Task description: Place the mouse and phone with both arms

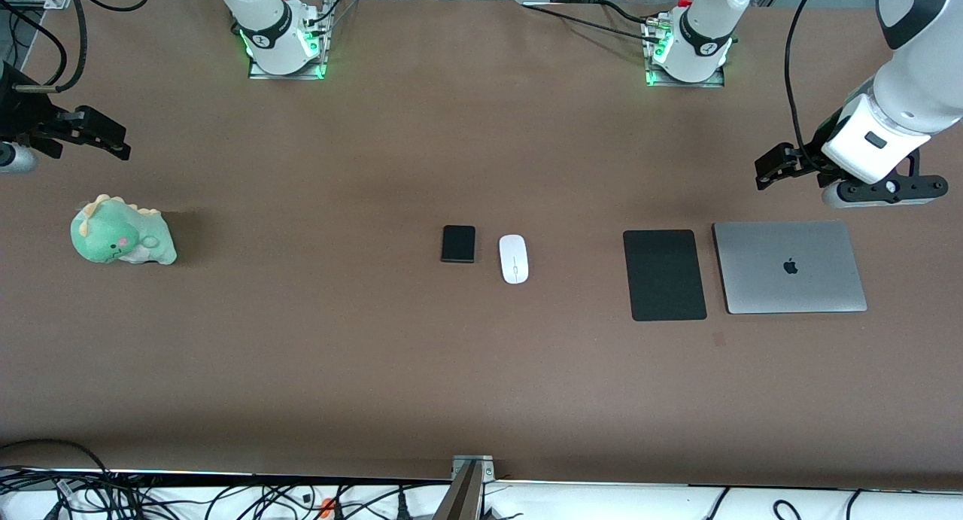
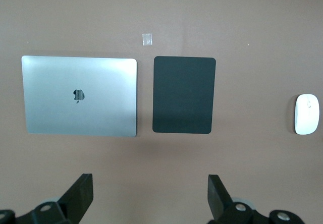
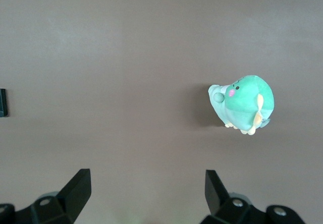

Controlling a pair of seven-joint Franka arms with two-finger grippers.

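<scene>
The white oval mouse (image 1: pixel 514 259) lies in the middle of the table, with the small black phone (image 1: pixel 458 244) close beside it toward the right arm's end. The mouse also shows in the left wrist view (image 2: pixel 307 114). An edge of the phone (image 3: pixel 2 103) shows in the right wrist view. My left gripper (image 1: pixel 782 165) (image 2: pixel 150 193) hangs open and empty over the table by the laptop. My right gripper (image 1: pixel 101 135) (image 3: pixel 147 191) hangs open and empty over the table by the plush toy. Both are well away from the mouse and phone.
A thin black rectangular pad (image 1: pixel 664 275) (image 2: pixel 183 95) and a closed grey laptop (image 1: pixel 789 267) (image 2: pixel 79 95) lie side by side toward the left arm's end. A green dinosaur plush (image 1: pixel 120 232) (image 3: pixel 242 104) sits toward the right arm's end. Cables run along the table's near edge.
</scene>
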